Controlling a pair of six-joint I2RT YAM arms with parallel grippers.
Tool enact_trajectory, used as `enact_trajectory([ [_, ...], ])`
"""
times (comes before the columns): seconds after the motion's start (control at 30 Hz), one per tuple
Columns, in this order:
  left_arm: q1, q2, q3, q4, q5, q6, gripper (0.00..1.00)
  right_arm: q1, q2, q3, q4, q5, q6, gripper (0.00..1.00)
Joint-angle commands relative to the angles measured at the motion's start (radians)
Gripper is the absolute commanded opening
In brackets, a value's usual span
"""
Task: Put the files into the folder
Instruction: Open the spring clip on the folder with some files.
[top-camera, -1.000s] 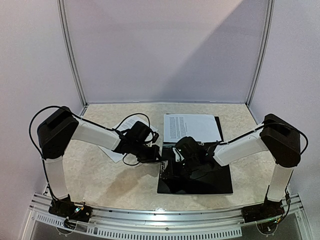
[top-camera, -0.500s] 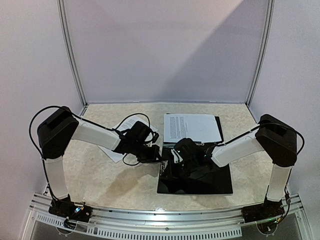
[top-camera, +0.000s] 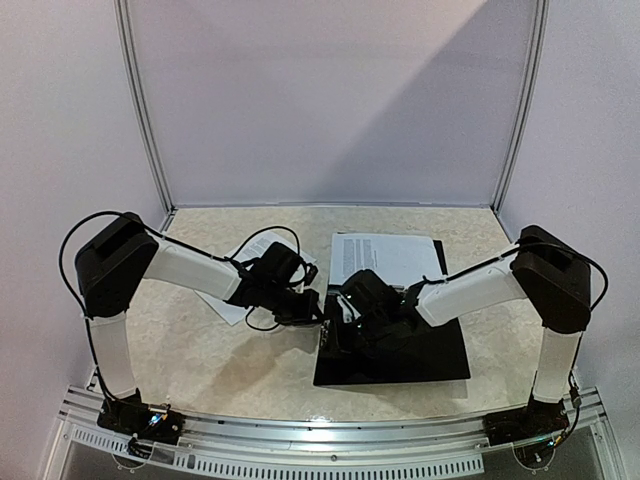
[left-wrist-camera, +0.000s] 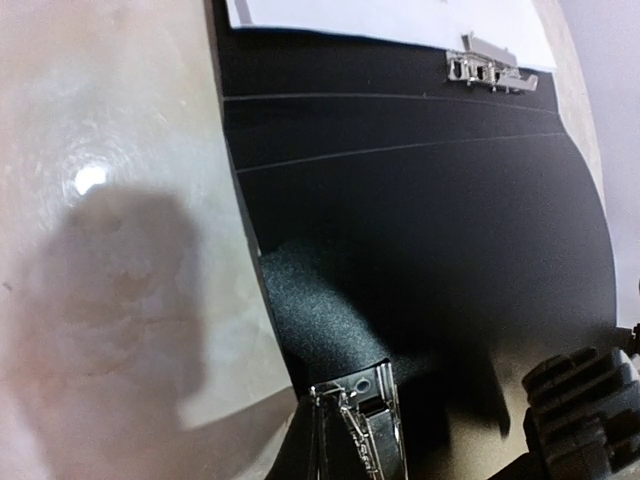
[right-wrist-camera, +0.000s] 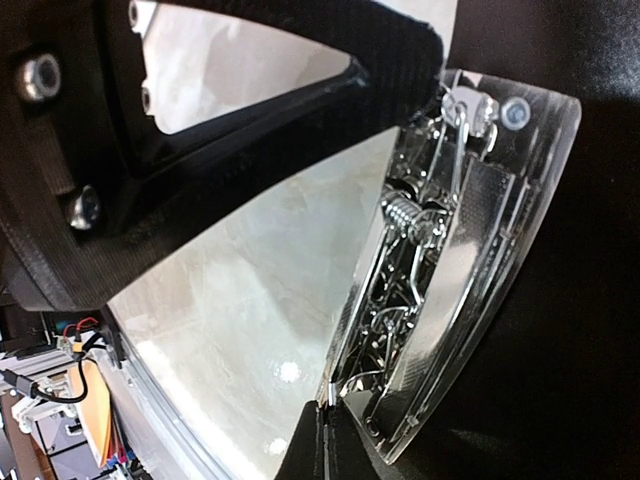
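From above, the open folder (top-camera: 430, 355) lies right of centre on the table (top-camera: 190, 350), the files (top-camera: 395, 252) on its far half; the left gripper (top-camera: 305, 306), jaws together, sits at its left edge, and the right gripper (top-camera: 343, 318), also closed, is over its near-left part. Left wrist: the folder's black inside, white sheets at the far end. Right wrist: a black finger (right-wrist-camera: 300, 100) beside the folder's metal clip (right-wrist-camera: 420, 270), grip unclear

A beige marbled bench (top-camera: 200, 362) fills the middle. Pale walls (top-camera: 330, 100) close it in at 9, 12 and 3 o'clock, with metal posts (top-camera: 140, 100) at the far corners. A rail (top-camera: 330, 432) runs along 6 o'clock.
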Motion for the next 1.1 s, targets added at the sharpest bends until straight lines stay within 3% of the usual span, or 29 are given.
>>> enact_trajectory([
  [0.0, 0.006, 0.064, -0.036, -0.092, -0.005, 0.017, 0.00, -0.010, 0.087, 0.022, -0.236, 0.103, -0.058, 0.00],
  [0.43, 0.006, 0.069, -0.067, -0.049, 0.010, 0.023, 0.00, -0.075, 0.108, -0.174, -0.274, 0.180, 0.038, 0.02],
  [0.77, 0.002, 0.062, -0.099, -0.021, 0.002, 0.025, 0.00, -0.080, 0.102, -0.128, -0.431, 0.309, 0.032, 0.00],
  [0.93, -0.003, 0.049, -0.112, -0.018, -0.008, 0.027, 0.00, -0.076, 0.200, 0.044, -0.622, 0.389, -0.053, 0.00],
  [1.07, -0.003, 0.042, -0.118, -0.018, -0.002, 0.027, 0.00, -0.062, 0.142, 0.017, -0.527, 0.368, -0.053, 0.00],
])
